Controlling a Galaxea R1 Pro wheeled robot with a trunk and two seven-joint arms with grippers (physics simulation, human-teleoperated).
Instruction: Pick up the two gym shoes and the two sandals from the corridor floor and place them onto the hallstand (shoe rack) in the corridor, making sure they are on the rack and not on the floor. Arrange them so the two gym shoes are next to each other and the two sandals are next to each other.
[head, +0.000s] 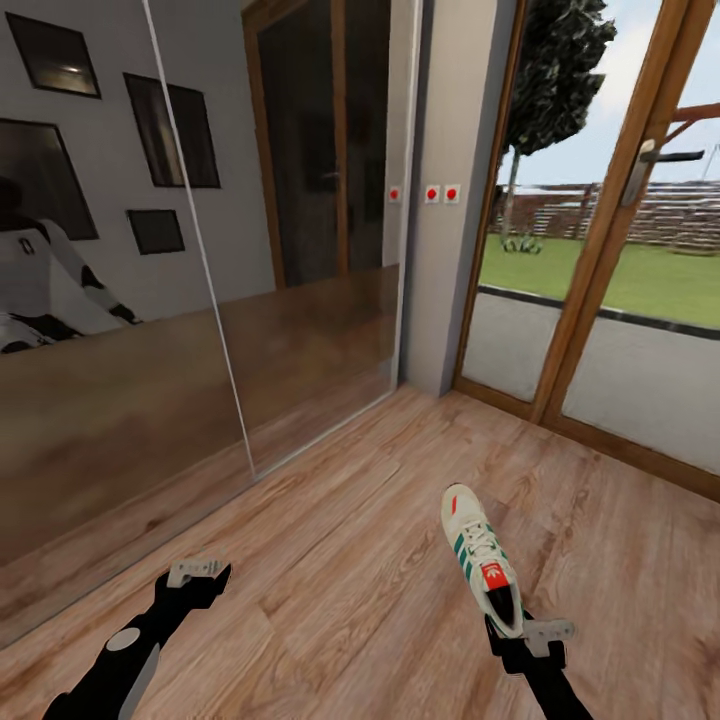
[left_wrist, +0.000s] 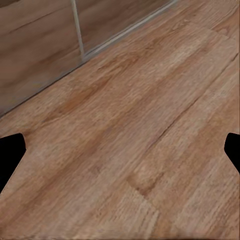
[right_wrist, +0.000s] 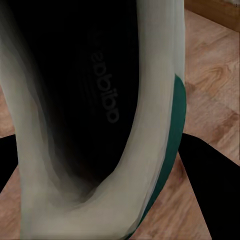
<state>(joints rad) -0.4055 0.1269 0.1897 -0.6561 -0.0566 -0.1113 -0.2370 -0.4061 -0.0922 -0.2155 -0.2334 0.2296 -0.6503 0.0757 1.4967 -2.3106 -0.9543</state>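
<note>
One white gym shoe (head: 480, 560) with green stripes and a red-orange tongue hangs over the corridor floor (head: 340, 580), toe pointing away from me. My right gripper (head: 515, 635) is shut on its heel. In the right wrist view the shoe's dark opening (right_wrist: 90, 100) sits between the black fingers (right_wrist: 200, 170). My left gripper (head: 200, 572) is open and holds nothing. Its fingertips (left_wrist: 10, 150) stand wide apart over bare planks (left_wrist: 125, 125). The sandals and the hallstand are out of view.
A mirrored sliding panel (head: 150, 350) runs along the left and reflects my body. A grey wall corner (head: 440, 250) stands ahead. Wood-framed glass doors (head: 600, 300) to a garden close off the right side.
</note>
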